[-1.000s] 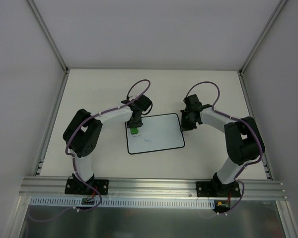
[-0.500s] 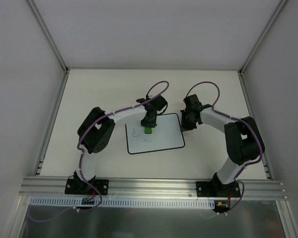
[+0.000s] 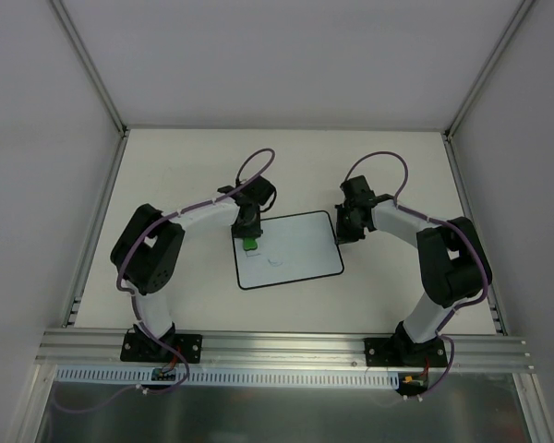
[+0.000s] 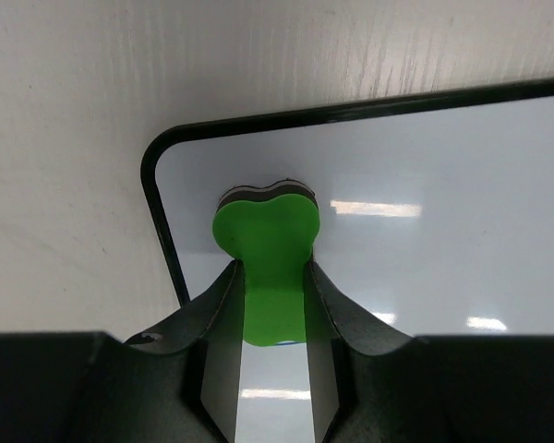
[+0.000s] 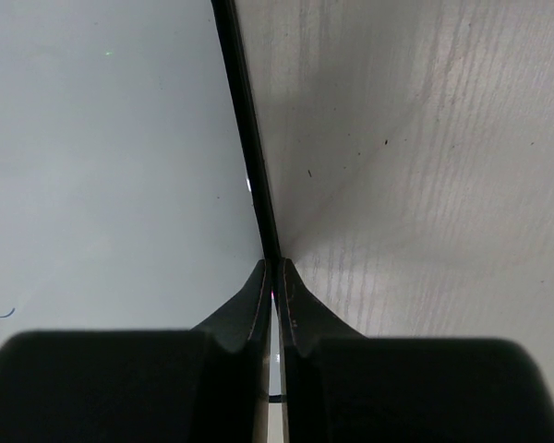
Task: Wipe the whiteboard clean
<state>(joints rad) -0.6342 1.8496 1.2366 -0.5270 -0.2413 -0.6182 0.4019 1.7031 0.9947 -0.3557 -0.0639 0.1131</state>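
Observation:
The whiteboard [image 3: 295, 247] lies flat mid-table, white with a thin black border. A faint blue stroke [image 3: 275, 263] shows near its middle. My left gripper [image 3: 248, 238] is over the board's far left corner, shut on a green eraser [image 3: 248, 244]. In the left wrist view the eraser [image 4: 266, 242] sits between the fingers [image 4: 223, 305], its pad down on the whiteboard [image 4: 443, 175]. My right gripper [image 3: 343, 236] is shut with nothing held. Its tips [image 5: 272, 269] meet at the black right border of the whiteboard [image 5: 111, 157].
The pale wooden table [image 3: 185, 166] spreads around the board, bounded by grey walls with metal rails [image 3: 97, 221] at the left and right. Both arm bases stand on the aluminium rail [image 3: 286, 349] at the near edge.
The left arm swept the eraser right toward the board's middle, then came back left to the far left corner. The right arm has not moved.

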